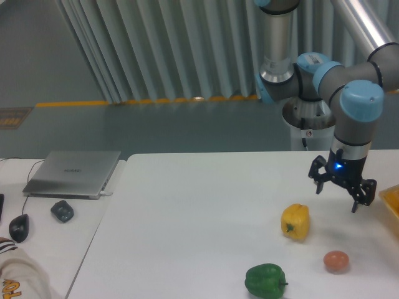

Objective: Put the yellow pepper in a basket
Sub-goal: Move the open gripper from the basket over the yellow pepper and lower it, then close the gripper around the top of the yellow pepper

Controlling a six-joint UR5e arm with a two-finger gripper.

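Note:
The yellow pepper (295, 222) stands on the white table (187, 218), right of centre. My gripper (337, 198) hangs well above the table, up and to the right of the pepper and apart from it. Its fingers (318, 182) are spread open and hold nothing. The basket (391, 203) shows only as an orange-yellow edge with a pale rim at the right border of the frame, to the right of the gripper.
A green bell pepper (265, 280) lies near the front edge. A small orange-red round fruit (336, 261) sits to its right. A closed laptop (73, 173), a dark small object (62, 211) and a mouse (19, 227) lie on the left table.

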